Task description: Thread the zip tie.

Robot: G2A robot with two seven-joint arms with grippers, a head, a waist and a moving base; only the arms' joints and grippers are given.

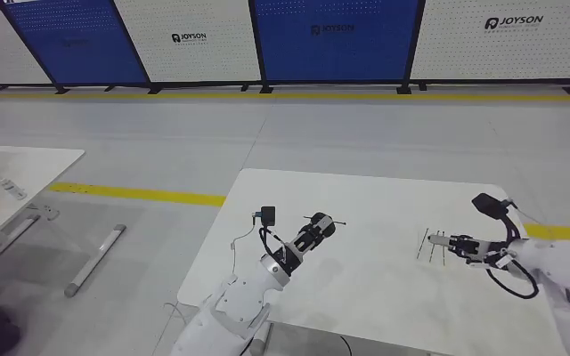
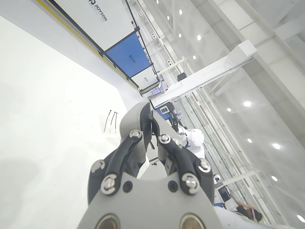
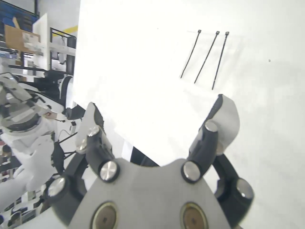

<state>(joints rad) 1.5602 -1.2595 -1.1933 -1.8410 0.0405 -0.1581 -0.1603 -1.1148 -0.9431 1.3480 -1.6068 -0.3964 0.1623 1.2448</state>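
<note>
Lying side by side on the white counter point(image 1: 374, 267), three thin black plastic zip ties point(image 3: 206, 57) are found just ahead of the right tool point(image 3: 157, 101), whose fingers are spread wide. Their long axes are set roughly crosswise to that opening, tails nearest it. The left tool point(image 2: 149, 110) is seen well apart, pressed together; a thin black zip tie is pinched crosswise in it. The right arm is judged nearer.

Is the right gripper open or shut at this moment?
Open: the right gripper has its two fingers wide apart, nothing between them, near three zip ties.
</note>
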